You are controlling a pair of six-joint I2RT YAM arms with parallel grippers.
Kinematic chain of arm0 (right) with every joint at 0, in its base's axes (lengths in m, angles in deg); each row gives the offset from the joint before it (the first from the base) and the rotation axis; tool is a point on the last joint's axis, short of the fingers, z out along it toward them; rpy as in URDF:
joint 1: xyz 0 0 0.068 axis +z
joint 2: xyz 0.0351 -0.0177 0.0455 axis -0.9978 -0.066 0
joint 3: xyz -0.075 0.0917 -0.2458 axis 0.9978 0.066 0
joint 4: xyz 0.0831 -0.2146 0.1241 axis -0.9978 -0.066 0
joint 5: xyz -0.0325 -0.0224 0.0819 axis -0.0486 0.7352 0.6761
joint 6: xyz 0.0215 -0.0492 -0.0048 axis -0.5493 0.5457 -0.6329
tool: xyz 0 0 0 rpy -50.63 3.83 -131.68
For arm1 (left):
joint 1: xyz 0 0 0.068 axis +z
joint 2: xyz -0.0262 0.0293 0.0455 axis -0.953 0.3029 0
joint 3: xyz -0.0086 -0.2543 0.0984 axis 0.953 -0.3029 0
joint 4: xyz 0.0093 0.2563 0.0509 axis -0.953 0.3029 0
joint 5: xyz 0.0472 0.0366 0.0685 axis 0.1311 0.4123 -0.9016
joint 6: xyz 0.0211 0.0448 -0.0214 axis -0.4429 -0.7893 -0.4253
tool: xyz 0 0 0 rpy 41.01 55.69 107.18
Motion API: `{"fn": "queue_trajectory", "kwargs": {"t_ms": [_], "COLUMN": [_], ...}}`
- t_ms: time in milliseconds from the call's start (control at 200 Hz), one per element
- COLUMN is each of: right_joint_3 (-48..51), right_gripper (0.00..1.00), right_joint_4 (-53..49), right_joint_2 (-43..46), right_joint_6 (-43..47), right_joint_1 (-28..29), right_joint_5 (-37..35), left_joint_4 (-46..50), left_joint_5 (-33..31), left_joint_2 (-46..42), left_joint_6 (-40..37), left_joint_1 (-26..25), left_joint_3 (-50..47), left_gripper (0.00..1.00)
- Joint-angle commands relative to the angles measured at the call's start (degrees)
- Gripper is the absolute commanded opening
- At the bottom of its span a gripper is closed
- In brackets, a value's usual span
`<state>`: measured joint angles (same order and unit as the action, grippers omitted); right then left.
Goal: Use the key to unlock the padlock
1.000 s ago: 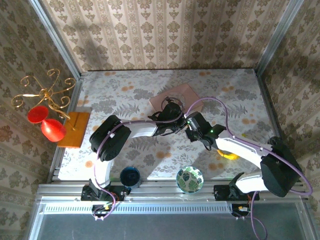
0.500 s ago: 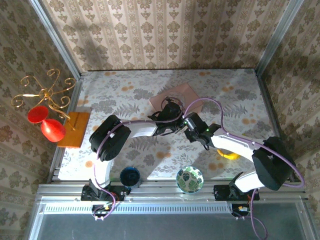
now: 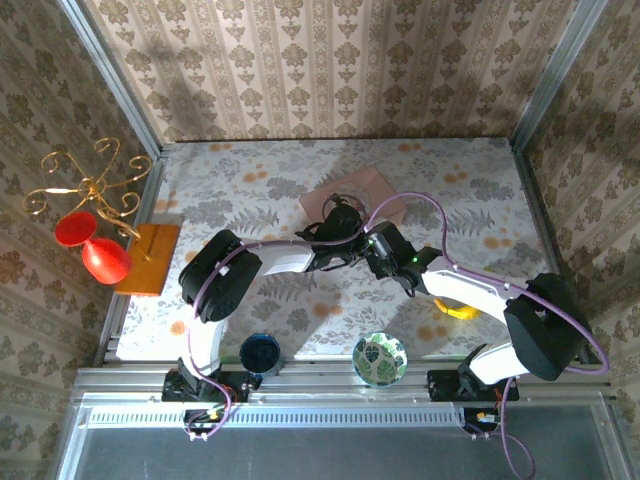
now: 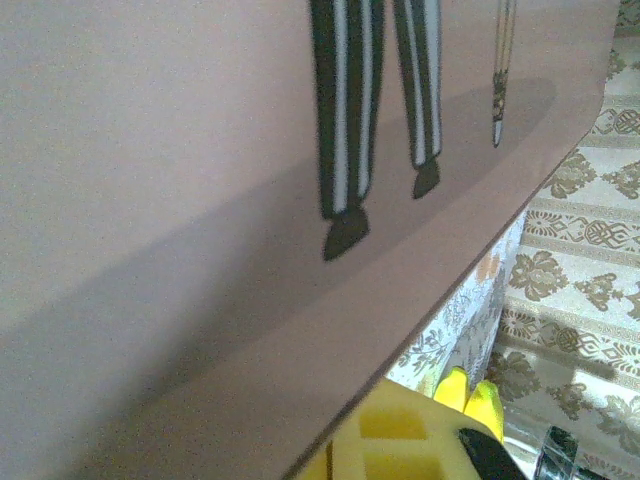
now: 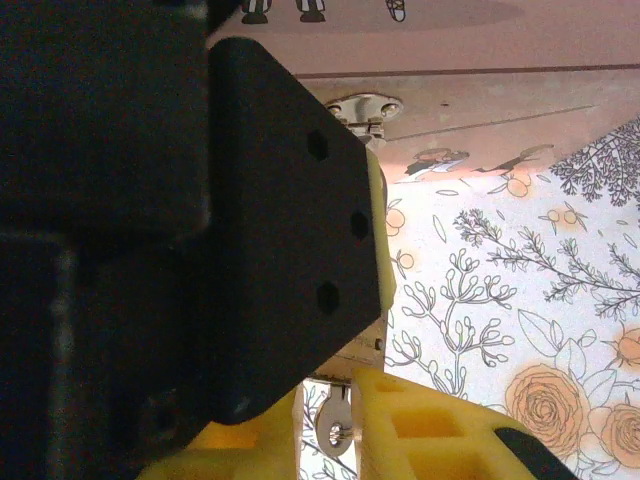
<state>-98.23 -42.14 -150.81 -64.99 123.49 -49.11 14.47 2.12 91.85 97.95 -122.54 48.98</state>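
Overhead view of a floral-cloth table [image 3: 250, 180]: over the last second my right arm had swung a little to the left. That brought my right gripper [image 5: 330, 440] close up against my left gripper [image 3: 352, 243], just in front of the near edge of the pink box [image 3: 378, 188], where a moment earlier a small gap had separated the two. My left arm had not moved and its fingers stayed fully closed, but what they pinched was hidden behind the gripper's black body. From my right wrist, that black body loomed on the left, with the box's own clasp [image 5: 365, 108] beyond it. Just under the body a sliver of silver and brass metal showed, which I took to be the padlock [image 5: 348, 362], held up off the table at my left fingertips, though too little showed to be sure. Directly below it, between my yellow right fingers [image 5: 430, 430], stood a small silver tab [image 5: 335, 428] with a hole, probably the head of the key. The fingers sat close on either side, yet I could not tell whether they truly gripped it. I judged that the key was already in the lock, with the turn not yet made
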Motion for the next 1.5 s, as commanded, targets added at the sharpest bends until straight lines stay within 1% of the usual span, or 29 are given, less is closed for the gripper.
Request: {"fn": "queue_trajectory", "kwargs": {"t_ms": [0,195,320,340,460,685,1165,1336,1496], "right_joint_3": [1.2,2.2,4.1,4.5,7.1,10.0,8.3,7.4,7.1], "right_gripper": [0.21,0.22,0.23,0.23,0.23,0.23,0.22,0.21,0.18], "right_joint_4": [2.8,2.7,3.6,3.8,6.4,10.1,11.8,12.4,13.3], "right_joint_2": [-0.3,0.0,2.1,4.1,7.4,10.2,5.4,3.2,2.9], "right_joint_6": [0.1,-0.2,-0.2,-0.1,0.7,1.7,2.6,2.3,1.6], "right_joint_1": [0.2,0.3,0.2,0.2,0.2,0.2,0.0,0.0,0.0], "right_joint_5": [-2.4,-2.5,-1.6,-1.4,-0.5,0.2,2.7,1.6,-0.2], "left_joint_4": [-1.9,-1.8,-1.7,-1.6,-0.7,1.7,2.1,1.7,1.7], "left_joint_5": [3.7,3.4,3.3,3.4,3.7,3.8,4.3,4.5,4.5], "left_joint_2": [-1.8,-2.1,-2.4,-2.5,-3.4,-5.0,-5.2,-5.2,-5.3], "left_joint_6": [1.7,1.8,1.7,1.7,1.6,0.4,0.0,0.1,0.3], "left_joint_1": [0.5,0.8,1.2,1.3,2.0,2.7,2.8,2.8,2.8], "left_joint_3": [-0.2,-0.1,0.0,0.0,0.0,-0.1,0.6,0.5,0.3], "left_gripper": [0.00,0.00,0.00,0.00,0.00,0.00,0.00,0.00,0.00]}}
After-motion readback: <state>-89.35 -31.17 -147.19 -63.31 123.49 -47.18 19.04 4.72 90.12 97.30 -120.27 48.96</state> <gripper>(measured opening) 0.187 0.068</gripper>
